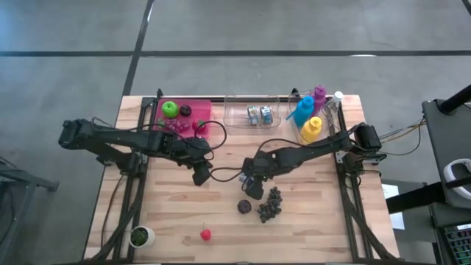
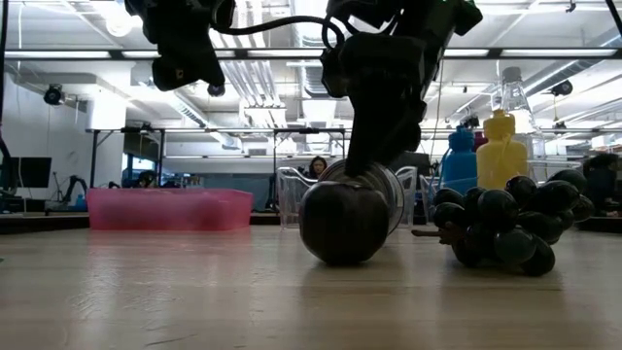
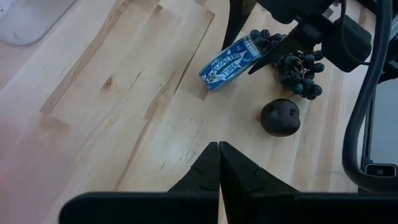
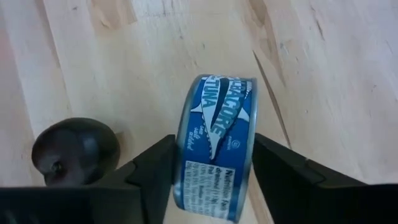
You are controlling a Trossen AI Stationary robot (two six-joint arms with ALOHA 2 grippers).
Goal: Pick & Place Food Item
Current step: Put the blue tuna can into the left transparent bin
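Blue and silver, the tuna can [image 4: 214, 146] sits on its edge between the two fingers of the right gripper [image 1: 254, 185], which are clamped on its flat sides, near the middle of the wooden surface [image 1: 176, 213]. In the low view the can [image 2: 384, 190] is just behind a dark round fruit [image 2: 343, 222] and seems to rest on the wood. The dark fruit [image 1: 244, 207] lies just beside the can, and a bunch of dark grapes [image 1: 271, 205] lies close on its right.

The left gripper [image 1: 200, 175] hangs above the surface to the left of the right one, with its fingers [image 3: 205, 171] pressed together and nothing between them.

At the far side, a pink tray [image 1: 202, 110] holds a green apple [image 1: 170, 110]. To its right a clear bin [image 1: 239, 118] contains two more cans [image 1: 260, 113], and coloured bottles [image 1: 309, 118] stand further right. Near the front edge there are a small red fruit [image 1: 205, 235] and a little white pot [image 1: 141, 236] with something green.
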